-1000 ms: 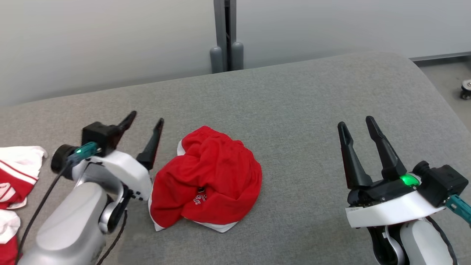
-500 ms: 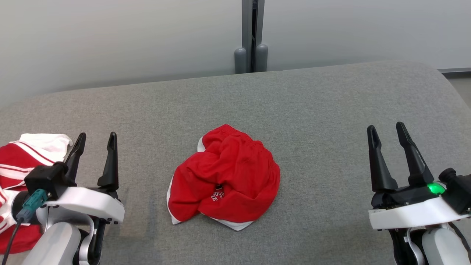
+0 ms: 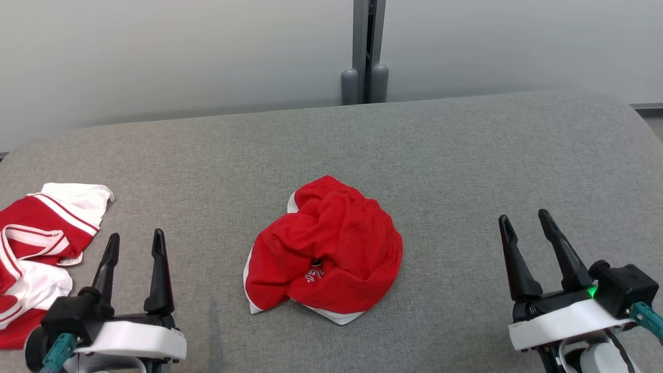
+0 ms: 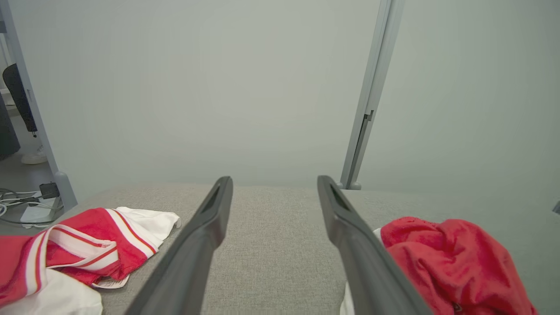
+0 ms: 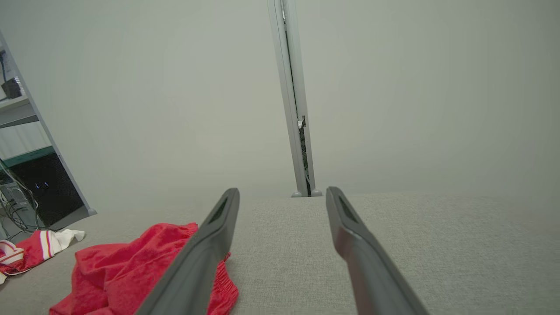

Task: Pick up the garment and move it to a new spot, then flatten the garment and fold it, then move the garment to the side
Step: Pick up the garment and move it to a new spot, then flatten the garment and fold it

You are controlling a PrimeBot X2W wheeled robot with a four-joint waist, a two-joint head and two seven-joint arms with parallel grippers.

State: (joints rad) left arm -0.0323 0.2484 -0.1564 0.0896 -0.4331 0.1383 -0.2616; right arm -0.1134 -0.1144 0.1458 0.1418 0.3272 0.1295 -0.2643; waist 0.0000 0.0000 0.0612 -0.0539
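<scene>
A crumpled red garment (image 3: 325, 251) with white trim lies in a heap at the middle of the grey cushioned surface (image 3: 414, 155). It also appears at the lower right of the left wrist view (image 4: 455, 262) and at the lower left of the right wrist view (image 5: 131, 271). My left gripper (image 3: 134, 243) stands open at the lower left, well to the left of the heap, with nothing between its fingers. My right gripper (image 3: 525, 223) stands open at the lower right, far from the heap, and holds nothing.
Another red and white striped garment (image 3: 36, 243) lies at the surface's left edge, just left of my left gripper. A pale wall with a grey vertical post (image 3: 366, 52) runs behind the surface. The surface's right corner (image 3: 632, 119) is rounded.
The head camera has swung, shifting the whole picture to the right. My left gripper has drawn back from beside the red heap to the lower left. My right gripper has lowered slightly.
</scene>
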